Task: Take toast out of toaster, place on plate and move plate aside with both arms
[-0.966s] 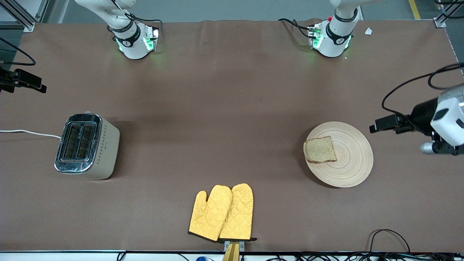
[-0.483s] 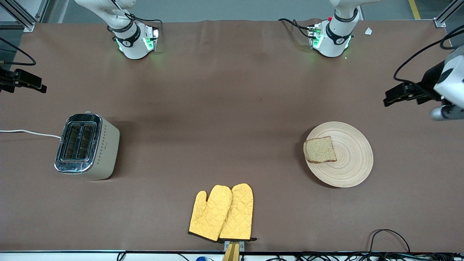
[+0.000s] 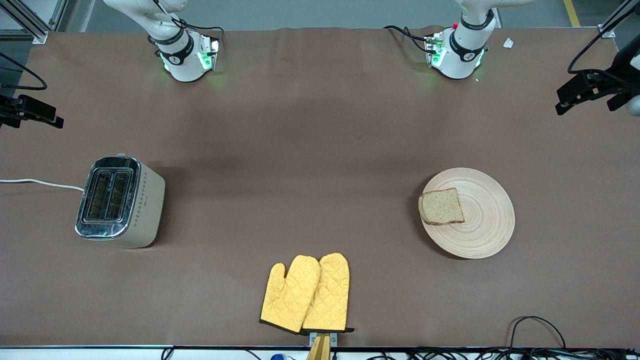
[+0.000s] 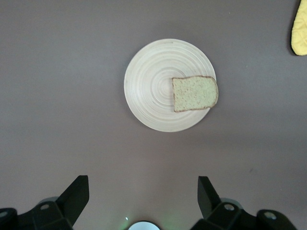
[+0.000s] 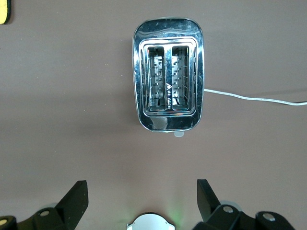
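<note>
Toast [image 3: 441, 206] lies flat on the plate [image 3: 480, 225], off-centre at about nine o'clock in the front view, its rounded crust end reaching just past the rim toward the right arm's end of the counter [image 3: 320, 150] and its straight-cut edge near the plate's middle. The slice is nearly square, its slightly longer axis running along the counter's length, from one arm's end to the other. The round pale wooden plate holds nothing but this slice and sits toward the left arm's end of the counter. At about eight o'clock from the plate, nearer the front camera, two yellow oven mitts [image 3: 306, 294] lie side by side and overlapping, fingertips pointing to twelve o'clock. Well apart, toward the right arm's end, stands the toaster [image 3: 119, 201], both its slots empty, a white cord [image 3: 40, 182] trailing off at nine o'clock. The left tool [image 4: 144, 191] hangs high over the counter at about two o'clock from the plate, fingers [image 4: 74, 194] spread wide and holding nothing. The right tool [image 5: 141, 191] hangs over the counter's edge at about eleven o'clock from the toaster, likewise released and empty.
</note>
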`<action>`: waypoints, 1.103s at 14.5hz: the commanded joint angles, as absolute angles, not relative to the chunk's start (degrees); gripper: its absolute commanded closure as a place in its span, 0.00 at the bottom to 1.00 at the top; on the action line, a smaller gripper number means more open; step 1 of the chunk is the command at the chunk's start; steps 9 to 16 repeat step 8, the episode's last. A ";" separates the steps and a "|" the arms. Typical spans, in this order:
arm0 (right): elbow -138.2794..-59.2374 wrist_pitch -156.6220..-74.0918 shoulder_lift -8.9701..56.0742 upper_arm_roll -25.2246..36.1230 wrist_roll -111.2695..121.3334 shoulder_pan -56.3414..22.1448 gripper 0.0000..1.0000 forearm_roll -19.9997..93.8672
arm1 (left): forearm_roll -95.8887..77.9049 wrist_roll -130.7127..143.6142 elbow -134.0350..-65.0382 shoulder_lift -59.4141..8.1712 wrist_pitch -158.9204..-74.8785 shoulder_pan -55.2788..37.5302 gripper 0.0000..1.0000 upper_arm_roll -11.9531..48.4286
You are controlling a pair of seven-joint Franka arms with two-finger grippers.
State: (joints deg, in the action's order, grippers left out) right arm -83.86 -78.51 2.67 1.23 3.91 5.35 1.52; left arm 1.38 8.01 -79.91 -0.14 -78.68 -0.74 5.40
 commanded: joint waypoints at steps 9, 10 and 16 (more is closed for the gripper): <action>-85.43 -79.19 1.32 0.18 3.60 6.50 0.00 2.02 | 0.44 7.56 -91.06 7.65 -82.71 -1.67 0.00 4.48; -85.43 -79.19 1.32 0.18 3.60 6.50 0.00 2.02 | 0.44 7.56 -91.06 7.65 -82.71 -1.67 0.00 4.48; -85.43 -79.19 1.32 0.18 3.60 6.50 0.00 2.02 | 0.44 7.56 -91.06 7.65 -82.71 -1.67 0.00 4.48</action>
